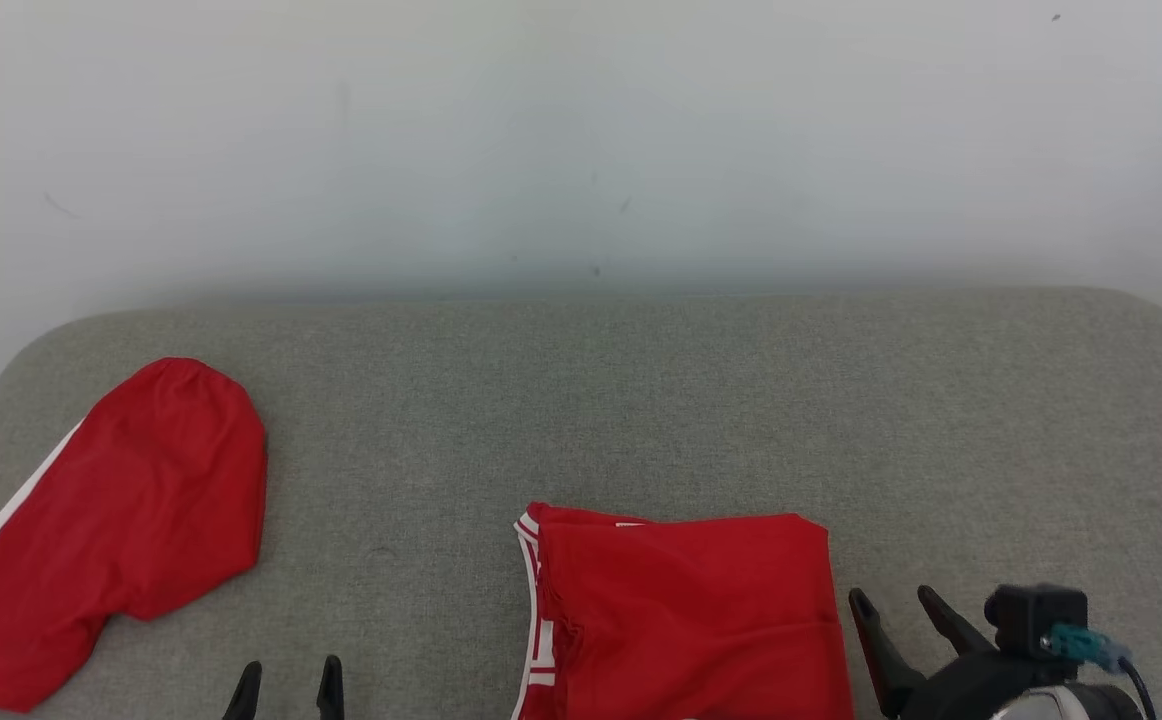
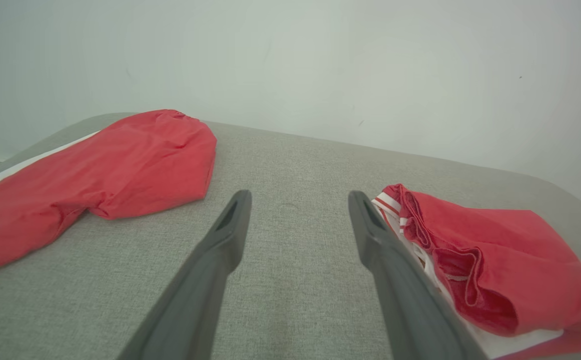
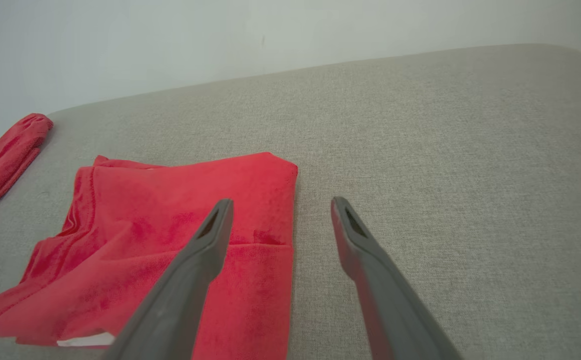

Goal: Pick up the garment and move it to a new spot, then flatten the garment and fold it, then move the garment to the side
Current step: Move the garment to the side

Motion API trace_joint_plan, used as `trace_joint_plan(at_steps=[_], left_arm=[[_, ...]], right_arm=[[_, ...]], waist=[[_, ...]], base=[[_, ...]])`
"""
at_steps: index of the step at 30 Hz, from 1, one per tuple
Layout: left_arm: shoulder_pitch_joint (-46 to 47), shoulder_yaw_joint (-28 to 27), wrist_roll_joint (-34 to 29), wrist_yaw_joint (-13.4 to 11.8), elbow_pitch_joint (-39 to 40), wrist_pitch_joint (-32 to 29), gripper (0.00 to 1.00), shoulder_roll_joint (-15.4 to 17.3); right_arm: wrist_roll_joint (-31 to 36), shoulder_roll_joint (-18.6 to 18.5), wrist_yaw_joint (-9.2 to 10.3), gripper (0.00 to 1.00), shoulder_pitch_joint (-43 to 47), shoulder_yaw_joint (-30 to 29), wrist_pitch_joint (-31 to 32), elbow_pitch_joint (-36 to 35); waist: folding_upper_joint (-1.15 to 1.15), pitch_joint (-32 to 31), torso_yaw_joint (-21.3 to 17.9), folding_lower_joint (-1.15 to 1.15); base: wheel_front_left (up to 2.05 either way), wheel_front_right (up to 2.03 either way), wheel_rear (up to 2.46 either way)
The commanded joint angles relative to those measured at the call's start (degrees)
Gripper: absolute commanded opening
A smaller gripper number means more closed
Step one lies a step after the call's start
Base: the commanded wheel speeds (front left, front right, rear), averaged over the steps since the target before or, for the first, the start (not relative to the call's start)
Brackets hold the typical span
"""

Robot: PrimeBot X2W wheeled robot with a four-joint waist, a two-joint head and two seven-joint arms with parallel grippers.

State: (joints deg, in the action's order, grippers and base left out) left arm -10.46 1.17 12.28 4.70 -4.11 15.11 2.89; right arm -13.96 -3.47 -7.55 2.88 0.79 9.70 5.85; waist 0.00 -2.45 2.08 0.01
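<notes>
Grey woven surface (image 1: 641,400) with rounded far corners, plain white wall (image 1: 581,130) behind it. The garment (image 1: 691,620) is red and sits folded into a rough rectangle at the near edge, about the middle of the head view, with its bottom cut off by the frame. Its left side shows white-striped trim, and the left wrist view shows bunched layers and some white fabric there. The top and right edges look pretty neat, with a fold line running across it in the right wrist view. The right gripper (image 1: 891,600) is just beside the garment's right edge, fingers spread apart and holding nothing. In its own wrist view one finger lines up over the red cloth and the other over bare grey, and I can't tell if either actually touches. The left gripper (image 1: 288,690) is on the garment's other side, over bare surface at the bottom of the head view, fingers also apart and empty. Further left, well apart from the garment, a second red piece (image 1: 121,520) with a white side stripe lies loose and slightly rumpled, running off the left edge.
</notes>
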Motion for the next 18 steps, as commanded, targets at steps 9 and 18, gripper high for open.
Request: trace_joint_plan(at_steps=[9,18], left_arm=[[2.4,2.0,0.9,-0.5,0.2,0.0,1.0,0.0],[3.8,2.2,1.6,-0.6,0.1,0.0,1.0,0.0]], right_arm=[[2.6,0.4,0.11,1.0,-10.2,-2.8,22.5,5.9],[-0.9,0.6,0.11,1.0,-13.2,-3.3,28.5,14.4]], waist=[[0.0,3.9,3.1,-0.01],[0.0,6.6,5.8,-0.01]], base=[[0.0,0.0,0.0],[0.0,0.0,0.0]])
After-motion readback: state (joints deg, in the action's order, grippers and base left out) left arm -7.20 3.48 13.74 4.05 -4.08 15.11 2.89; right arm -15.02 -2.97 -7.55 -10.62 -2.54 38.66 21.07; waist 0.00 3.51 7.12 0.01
